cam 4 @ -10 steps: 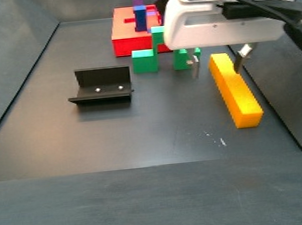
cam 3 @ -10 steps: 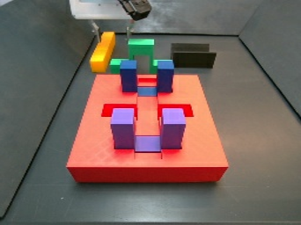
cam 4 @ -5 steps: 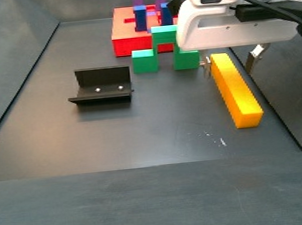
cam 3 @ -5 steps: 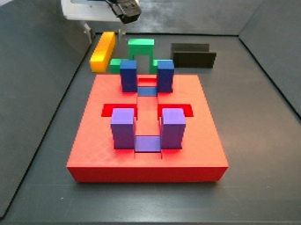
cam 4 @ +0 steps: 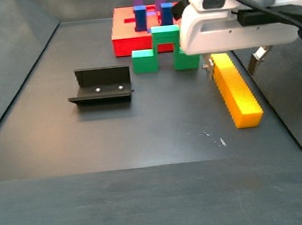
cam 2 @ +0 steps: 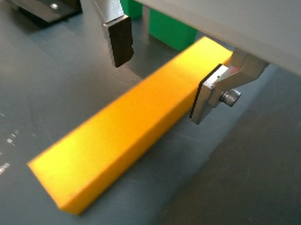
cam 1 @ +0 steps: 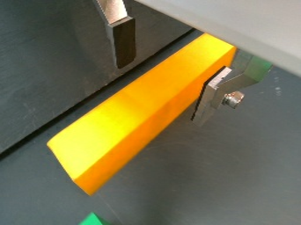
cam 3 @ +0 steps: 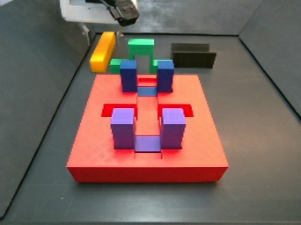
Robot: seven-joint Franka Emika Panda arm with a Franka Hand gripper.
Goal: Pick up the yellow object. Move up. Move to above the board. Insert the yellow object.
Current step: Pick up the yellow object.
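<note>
The gripper (cam 1: 171, 66) straddles the yellow bar (cam 1: 141, 114), fingers spread (no contact yet); lower squarely, then clamp its long sides.

You have a dark grey floor (cam 4: 129, 137). On it: yellow object (cam 4: 235, 89) lying flat, red board (cam 3: 147, 132), green block (cam 4: 146, 60), fixture (cam 4: 100, 86) well apart. Gripper (cam 1: 171, 68) hangs spread astride the yellow object's middle.

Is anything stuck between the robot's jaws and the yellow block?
No. In both wrist views the gripper sits open right over the yellow block, one finger on each side, with nothing visible between them and the block lying on the dark floor.
</note>
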